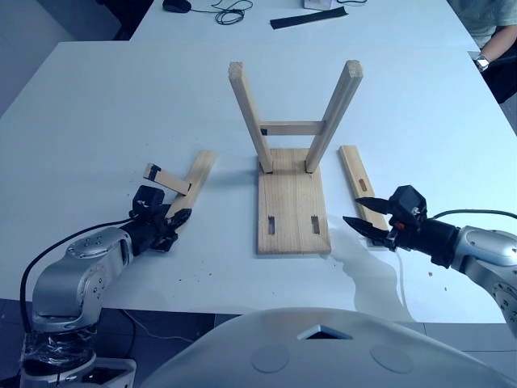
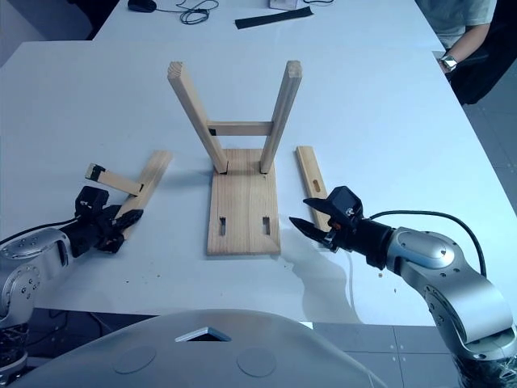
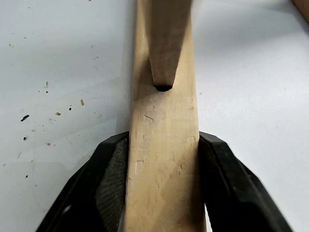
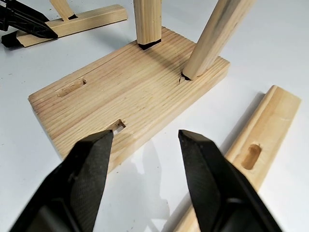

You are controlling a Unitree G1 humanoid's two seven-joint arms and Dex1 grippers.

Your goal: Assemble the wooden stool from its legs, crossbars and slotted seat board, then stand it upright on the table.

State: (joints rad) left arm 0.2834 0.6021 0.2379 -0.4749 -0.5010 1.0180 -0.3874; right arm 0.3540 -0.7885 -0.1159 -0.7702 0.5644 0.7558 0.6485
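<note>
Your left end effector, lower left of the frame, is clamped across the near end of a loose leg lying flat on the counter, with a short crossbar pegged into its mortise. The right end effector, lower right, is spread open and empty near the seat board's corner.

The seat board lies at centre frame. Its two far slots hold the upright legs, which are joined by a rung, and its two near slots are vacant (nothing else here acts as a container). A spare leg lies just right of the board.

Expect light, stiff, dry wood — grip across the flat faces, near the middle. The pegged joints probably wobble, so lift gently.
</note>
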